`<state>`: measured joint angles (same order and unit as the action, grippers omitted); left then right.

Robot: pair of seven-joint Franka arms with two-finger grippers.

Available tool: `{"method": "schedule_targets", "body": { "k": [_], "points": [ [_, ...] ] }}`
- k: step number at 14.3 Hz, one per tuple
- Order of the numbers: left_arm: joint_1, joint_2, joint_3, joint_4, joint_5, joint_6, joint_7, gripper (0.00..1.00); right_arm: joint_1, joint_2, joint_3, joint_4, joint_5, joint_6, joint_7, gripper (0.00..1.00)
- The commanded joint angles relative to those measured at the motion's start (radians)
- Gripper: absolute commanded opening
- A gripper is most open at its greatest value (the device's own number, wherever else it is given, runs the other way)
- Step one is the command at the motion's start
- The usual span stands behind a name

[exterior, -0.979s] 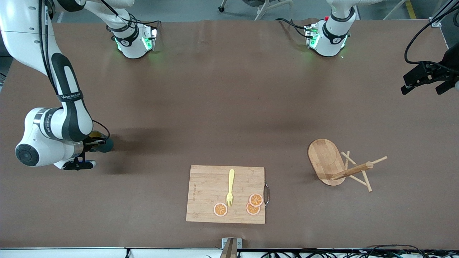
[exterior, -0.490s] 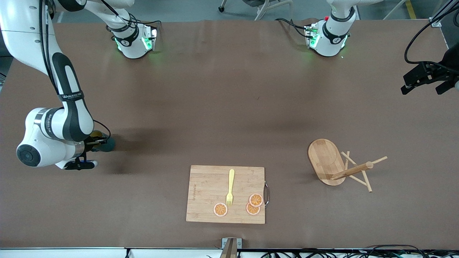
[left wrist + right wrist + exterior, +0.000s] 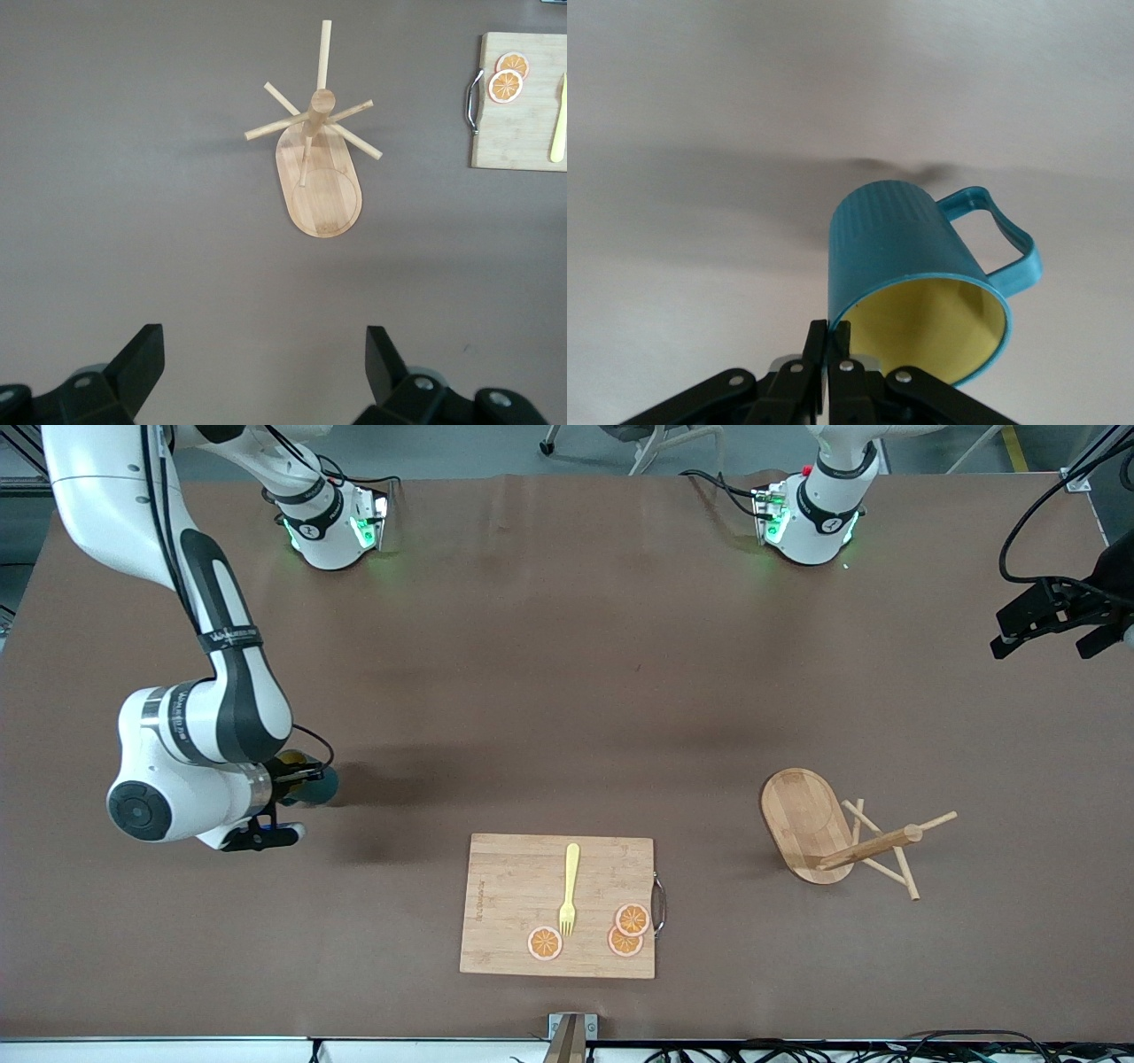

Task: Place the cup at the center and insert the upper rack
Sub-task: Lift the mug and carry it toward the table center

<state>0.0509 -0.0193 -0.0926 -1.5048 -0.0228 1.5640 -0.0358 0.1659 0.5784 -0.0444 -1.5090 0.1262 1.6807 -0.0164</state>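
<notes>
Right claw first: clenched on the rim of the cup, one finger inside the yellow-ochre wall and one outside, as the right wrist view shows. Rim pinch probably chosen to leave the handle free and to allow a straight set-down. Cup tilted in that grip, hanging mouth-first toward the wrist camera, over bare bench at mid-height of the front view, toward the right arm's end. Well short of the middle, so the carry looks only partly done.

Left claw: released, fingers spread wide, waiting at the right edge of the front view at the left arm's end. Aimed down at the rack, seemingly ready for the second step.

Bench: brown, bare across the middle of the frame, hence room for the cup there.

Cutting board: low in the frame at the middle, no part of the task. Worth passing well above on the way in.

Upper rack: lower part of the frame toward the left arm's end, oval base plain to see, post and crossed pegs angled off it. Upright or tipped: cannot tell. Seen again in the left wrist view, well apart from the cup.

Fork and three orange slices: lying on the board.
</notes>
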Motion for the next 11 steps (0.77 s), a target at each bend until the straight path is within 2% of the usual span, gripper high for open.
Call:
{"method": "schedule_targets", "body": {
  "k": [1,3,6,9,11],
  "points": [
    [0.000,-0.004,0.001,0.009,-0.012,-0.009,-0.001,1.00,0.078,-0.003,-0.009,0.029,0.020,0.025,0.138,0.00],
    [0.000,-0.004,0.001,0.009,-0.012,-0.009,-0.001,1.00,0.144,-0.002,-0.009,0.029,0.023,0.072,0.306,0.00],
    [0.000,-0.004,0.001,0.009,-0.012,-0.009,-0.001,1.00,0.222,0.000,-0.006,0.039,0.038,0.074,0.481,0.00],
    [0.000,-0.004,0.001,0.009,-0.012,-0.009,-0.001,1.00,0.312,0.041,-0.008,0.104,0.095,0.092,0.633,0.00],
    [-0.002,-0.004,0.001,0.009,-0.012,-0.009,-0.001,1.00,0.369,0.069,-0.008,0.139,0.096,0.126,0.722,0.00]
  ]
}}
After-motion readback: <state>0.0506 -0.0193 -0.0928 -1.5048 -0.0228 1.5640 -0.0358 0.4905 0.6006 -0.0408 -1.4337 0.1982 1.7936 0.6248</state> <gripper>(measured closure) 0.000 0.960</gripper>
